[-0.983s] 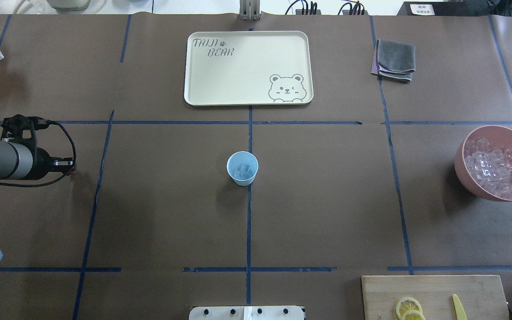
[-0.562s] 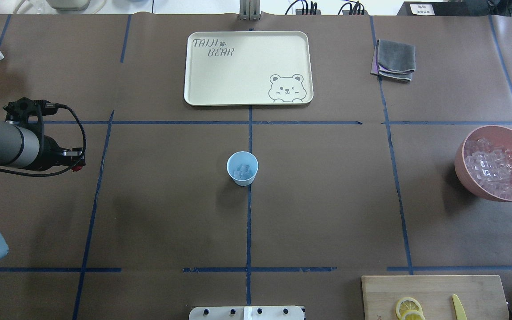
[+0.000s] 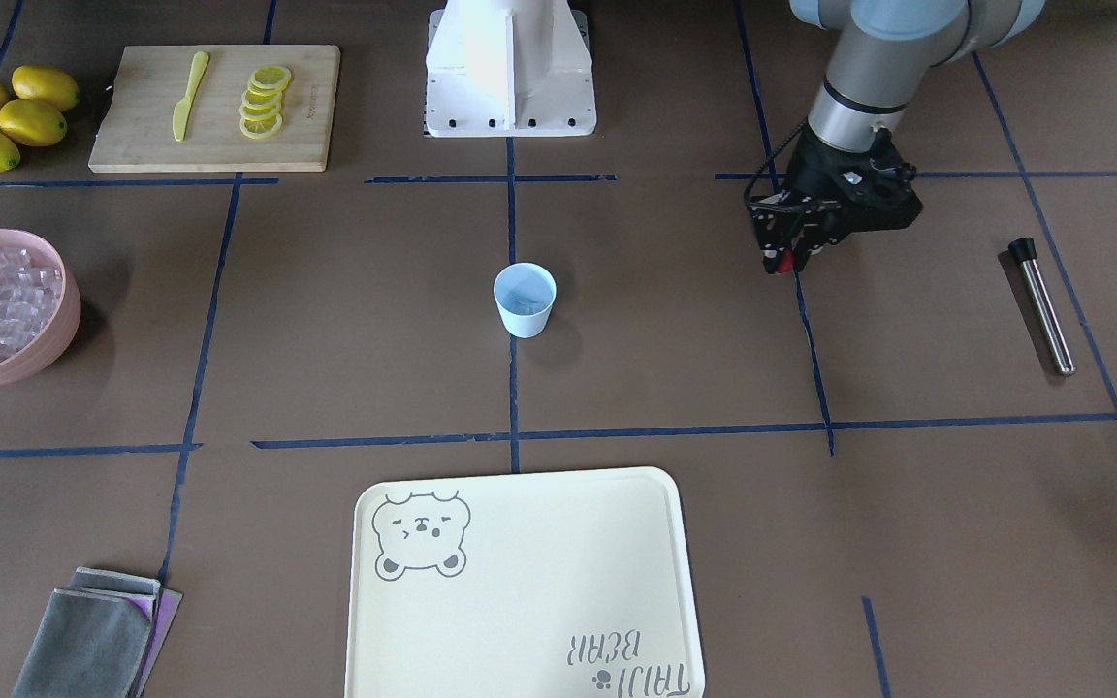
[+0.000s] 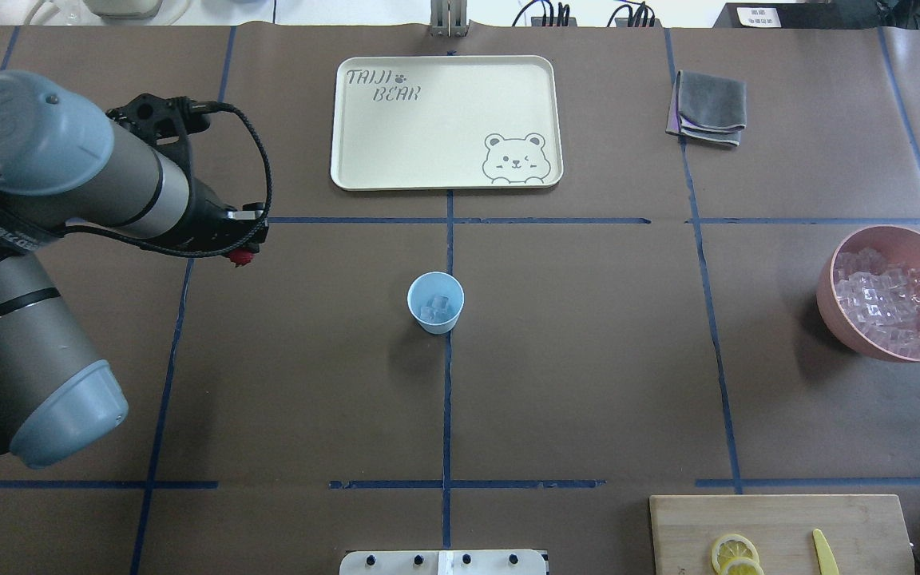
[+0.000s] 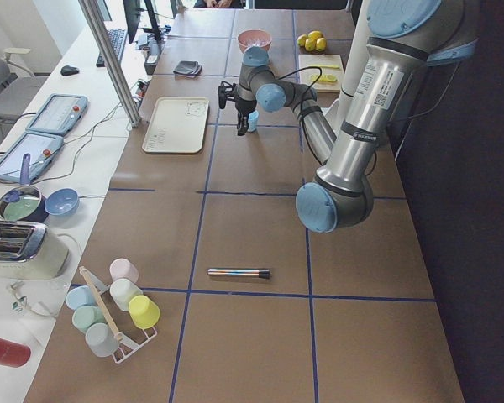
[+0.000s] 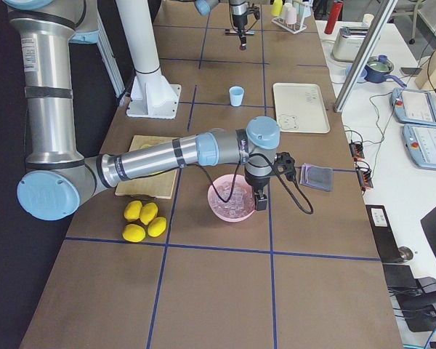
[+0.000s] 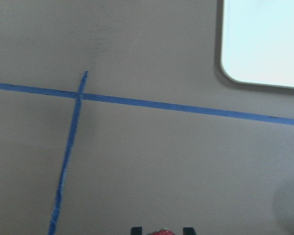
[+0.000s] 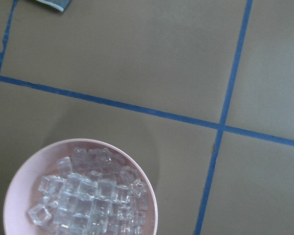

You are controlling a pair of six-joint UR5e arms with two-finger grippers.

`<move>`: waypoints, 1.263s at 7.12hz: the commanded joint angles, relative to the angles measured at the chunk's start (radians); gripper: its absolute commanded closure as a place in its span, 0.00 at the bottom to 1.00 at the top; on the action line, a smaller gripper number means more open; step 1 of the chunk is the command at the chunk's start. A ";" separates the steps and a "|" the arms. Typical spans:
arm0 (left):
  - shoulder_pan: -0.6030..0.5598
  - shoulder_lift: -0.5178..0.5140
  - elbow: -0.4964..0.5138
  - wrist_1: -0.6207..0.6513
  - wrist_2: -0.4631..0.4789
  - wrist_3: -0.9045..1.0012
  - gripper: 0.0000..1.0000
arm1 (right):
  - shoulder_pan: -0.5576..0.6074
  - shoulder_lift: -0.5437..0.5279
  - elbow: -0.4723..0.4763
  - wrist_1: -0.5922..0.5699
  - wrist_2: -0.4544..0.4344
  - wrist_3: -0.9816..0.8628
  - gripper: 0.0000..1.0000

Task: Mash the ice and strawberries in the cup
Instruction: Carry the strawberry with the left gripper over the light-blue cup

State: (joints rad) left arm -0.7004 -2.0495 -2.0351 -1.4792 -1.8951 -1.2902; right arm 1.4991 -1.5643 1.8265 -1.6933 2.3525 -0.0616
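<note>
Holding ice [image 4: 436, 307], cup [image 4: 438, 326], pink bowl [image 4: 827, 303] likewise, left gripper [image 4: 244, 251] pinching strawberry [image 3: 785, 263], right gripper [image 6: 261, 202] empty, open or closed unreadable.

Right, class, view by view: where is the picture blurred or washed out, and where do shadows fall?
Left wrist view: soft throughout, the tray corner bleached near white, the strawberry in the left gripper a red smear at the bottom edge. Right wrist view: sharp, ice glinting in the bowl. Overhead view: the cup throws a faint shadow toward the robot.
</note>
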 commanded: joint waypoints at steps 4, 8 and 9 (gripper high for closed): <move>0.074 -0.337 0.286 0.004 0.002 -0.176 1.00 | 0.087 -0.148 -0.124 0.241 0.024 -0.063 0.01; 0.143 -0.342 0.411 -0.139 0.013 -0.218 1.00 | 0.093 -0.145 -0.124 0.242 0.025 -0.034 0.00; 0.147 -0.344 0.411 -0.141 0.011 -0.218 1.00 | 0.093 -0.145 -0.122 0.242 0.024 -0.034 0.00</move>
State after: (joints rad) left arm -0.5603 -2.3906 -1.6326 -1.6107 -1.8832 -1.5059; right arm 1.5922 -1.7095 1.7032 -1.4514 2.3770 -0.0956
